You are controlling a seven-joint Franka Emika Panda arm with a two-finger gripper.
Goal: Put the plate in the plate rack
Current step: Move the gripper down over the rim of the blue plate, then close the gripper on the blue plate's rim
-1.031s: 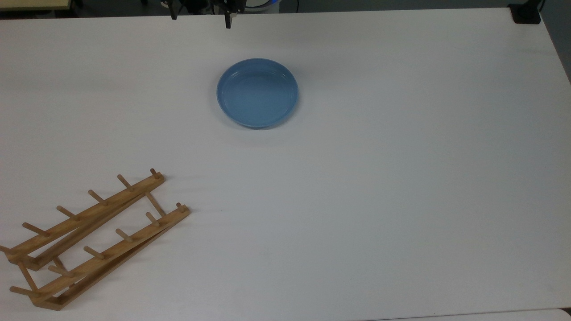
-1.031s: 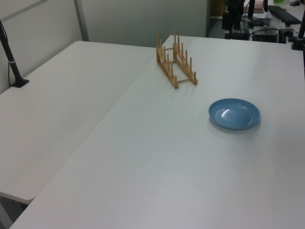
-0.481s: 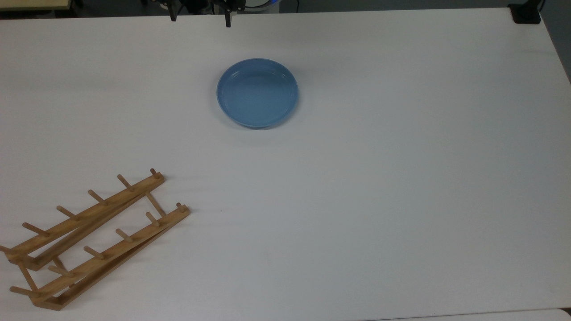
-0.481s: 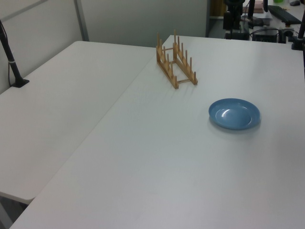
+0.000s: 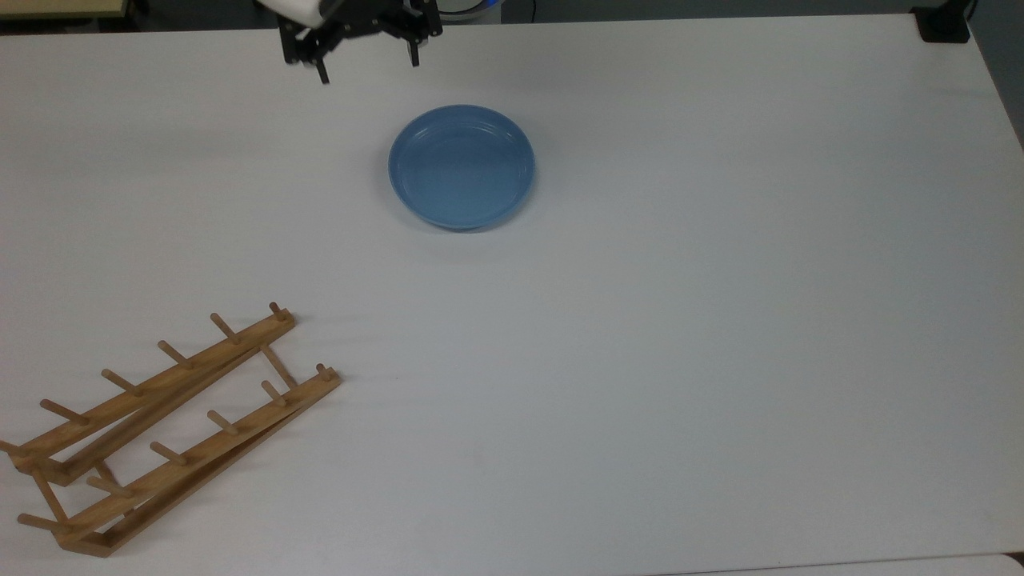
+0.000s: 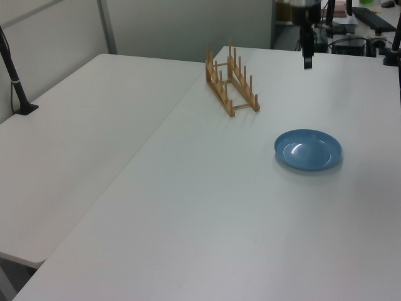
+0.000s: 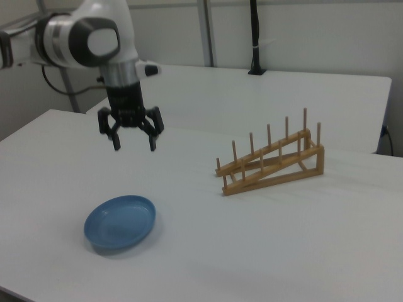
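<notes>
The light-blue plate (image 5: pixel 462 166) lies flat on the white table (image 5: pixel 720 320), also seen in the left view (image 6: pixel 308 149) and the right view (image 7: pixel 120 222). The wooden plate rack (image 5: pixel 176 428) stands with no dish in it at the top view's lower left, well apart from the plate (image 6: pixel 230 88) (image 7: pixel 271 165). My gripper (image 5: pixel 369 67) hangs open above the table, up and to the left of the plate in the top view. In the right view the gripper (image 7: pixel 134 146) is above and behind the plate, its fingers spread and pointing down with nothing between them.
A second white table (image 6: pixel 81 125) adjoins on the left view's left, with a black post (image 6: pixel 15 81) clamped to it. A black clamp (image 5: pixel 944 24) sits at the top view's upper right corner. Wide bare tabletop lies between plate and rack.
The gripper has come down a little and turned a little. The plate and the rack have not moved.
</notes>
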